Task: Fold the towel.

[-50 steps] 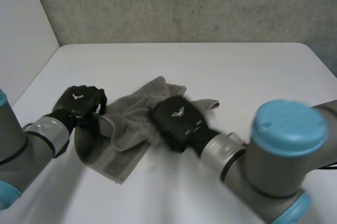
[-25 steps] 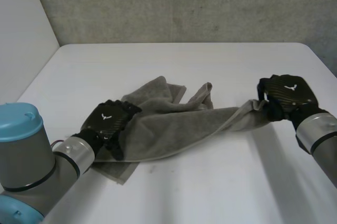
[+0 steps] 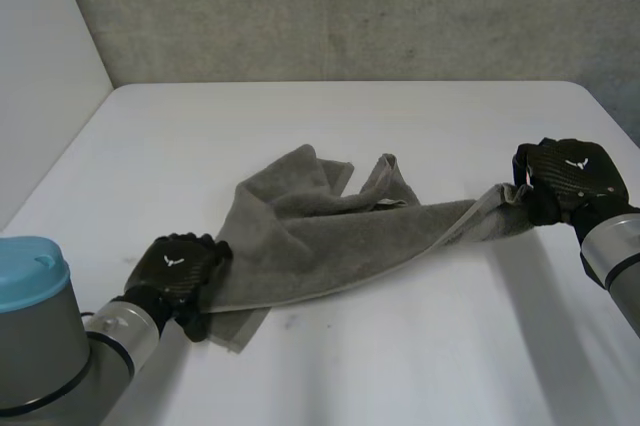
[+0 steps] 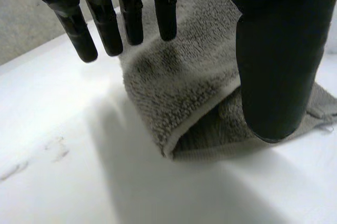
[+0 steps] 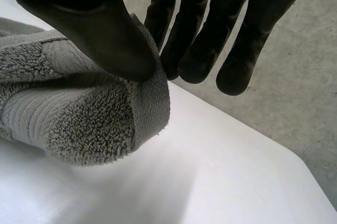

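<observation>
The grey towel lies stretched in a crumpled band across the white table. My right hand is at the towel's right end, its thumb pinching the rolled edge of the towel against the fingers. My left hand is at the towel's near left corner. Its fingers are straight and its thumb stands apart. The folded corner of the towel lies on the table between them, not gripped.
A grey wall stands behind the table's far edge and a pale panel at the left. The table's right edge runs close past my right hand. Bare tabletop lies in front of the towel.
My right hand has carried the towel's end from the middle out to the right, stretching it. My left hand came onto the towel, then slid back to its near left corner and opened.
</observation>
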`<action>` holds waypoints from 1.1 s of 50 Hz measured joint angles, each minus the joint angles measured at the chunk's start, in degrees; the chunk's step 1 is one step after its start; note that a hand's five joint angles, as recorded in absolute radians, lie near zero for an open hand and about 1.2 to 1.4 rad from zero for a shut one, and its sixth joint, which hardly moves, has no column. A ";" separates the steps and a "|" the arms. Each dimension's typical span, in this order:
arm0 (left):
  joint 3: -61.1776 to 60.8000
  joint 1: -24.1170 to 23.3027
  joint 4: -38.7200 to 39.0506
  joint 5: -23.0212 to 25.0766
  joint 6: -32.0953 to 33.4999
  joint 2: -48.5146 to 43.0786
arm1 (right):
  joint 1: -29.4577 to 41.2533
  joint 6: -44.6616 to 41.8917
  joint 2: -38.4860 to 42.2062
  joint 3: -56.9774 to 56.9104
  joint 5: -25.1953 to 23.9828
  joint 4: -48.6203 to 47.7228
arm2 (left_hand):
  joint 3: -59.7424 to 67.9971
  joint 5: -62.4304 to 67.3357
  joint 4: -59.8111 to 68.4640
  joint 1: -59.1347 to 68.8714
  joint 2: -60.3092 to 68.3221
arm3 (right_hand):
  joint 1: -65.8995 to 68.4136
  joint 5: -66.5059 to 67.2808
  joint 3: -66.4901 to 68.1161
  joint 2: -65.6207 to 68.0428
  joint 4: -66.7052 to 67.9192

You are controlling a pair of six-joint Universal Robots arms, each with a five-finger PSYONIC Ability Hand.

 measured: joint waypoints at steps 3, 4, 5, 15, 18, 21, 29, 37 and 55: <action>0.35 0.03 0.38 0.04 0.05 -1.27 | 0.05 0.01 0.01 0.24 0.00 -0.07 | 5.42 5.38 5.45 5.79 5.70 | 0.00 0.00 0.00 0.00 0.00; 0.52 0.03 0.67 0.06 0.07 -1.74 | 0.07 0.01 0.01 0.32 0.00 -0.12 | 8.74 8.19 8.33 8.73 8.72 | 0.00 0.00 0.00 0.00 0.00; 0.60 0.03 0.83 0.07 0.08 -1.96 | 0.08 0.01 0.01 0.36 0.00 -0.16 | 10.24 9.85 10.28 10.30 10.26 | 0.00 0.00 0.00 0.00 0.00; 1.40 0.28 7.15 0.02 0.14 -3.64 | 0.10 0.02 -0.15 0.70 0.01 -0.43 | 29.42 29.18 29.51 29.38 29.46 | 0.00 0.00 0.00 0.00 0.00; 1.82 0.33 8.58 -0.08 0.17 -4.10 | 0.10 0.02 -0.18 0.70 0.03 -0.44 | 32.11 31.93 32.20 32.03 32.15 | 0.00 0.00 0.00 0.00 0.00; 2.37 0.34 9.18 -0.20 0.19 -4.74 | 0.09 0.02 -0.24 0.66 0.03 -0.44 | 36.75 36.57 36.84 36.55 36.81 | 0.00 0.00 0.00 0.00 0.00; 5.91 0.75 8.71 -0.42 0.68 -4.61 | 0.11 -0.05 -2.27 -1.71 -0.02 0.14 | 48.13 47.02 48.18 46.19 48.25 | 0.00 0.00 0.00 0.00 0.00; 13.23 0.81 1.94 -0.13 3.09 8.93 | 0.21 -1.98 -11.20 -11.29 -0.09 9.85 | 48.55 47.27 48.61 46.65 48.66 | 0.00 0.00 0.00 0.00 0.00; 45.77 0.32 -38.50 0.56 4.81 17.99 | 0.66 -24.21 -9.95 -43.04 0.23 56.94 | 48.61 47.52 48.66 46.95 48.72 | 0.00 0.26 0.00 0.00 0.00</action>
